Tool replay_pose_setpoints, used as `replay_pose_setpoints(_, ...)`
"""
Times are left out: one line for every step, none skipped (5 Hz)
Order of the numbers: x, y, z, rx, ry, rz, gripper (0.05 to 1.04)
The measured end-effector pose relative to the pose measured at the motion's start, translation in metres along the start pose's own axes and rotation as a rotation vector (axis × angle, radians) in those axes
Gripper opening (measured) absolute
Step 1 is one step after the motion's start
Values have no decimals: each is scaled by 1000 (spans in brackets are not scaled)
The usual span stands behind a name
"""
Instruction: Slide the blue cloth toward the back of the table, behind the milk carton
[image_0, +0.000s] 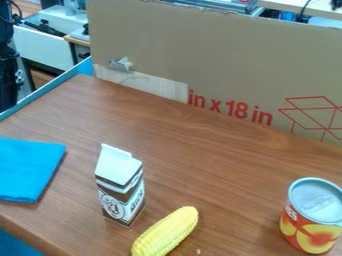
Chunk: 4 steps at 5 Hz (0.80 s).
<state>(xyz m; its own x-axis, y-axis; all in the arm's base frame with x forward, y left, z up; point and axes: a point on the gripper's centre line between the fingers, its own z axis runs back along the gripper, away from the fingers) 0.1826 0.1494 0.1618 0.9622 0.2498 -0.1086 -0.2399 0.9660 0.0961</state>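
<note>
The blue cloth is lying flat and folded on the left of the wooden table, its left part running past the edge of the view, so I cannot tell its long axis. Its right edge is slanting from near left to far right, and its far edge is running almost straight left to right. From the dark hardware standing at the far left, beyond the table's blue border, the cloth is lying toward the near side and a little to the right. That hardware is looking like part of the arm, though I cannot be sure; among the things on the table, the cloth is lying closest to it. Whether the gripper is grasping something or hanging released, I cannot tell.

Moving outward, the milk carton is standing upright to the right of the cloth, clear of it. The corn is resting just beside the carton, on its near right, its long axis pointing from near left to far right. Well apart, at the right, the can is standing upright. Across the far side, a cardboard panel is rising behind everything on the table.
</note>
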Motion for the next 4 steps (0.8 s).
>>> replay_pose_setpoints(-1,-1,-7,-8,23,-4,998)
replay_pose_setpoints(4,-1,-20,4,-18,-7,998)
replay_pose_setpoints(7,8,-40,-6,-10,35,998)
replay_pose_setpoints(13,12,-68,-2,34,48,998)
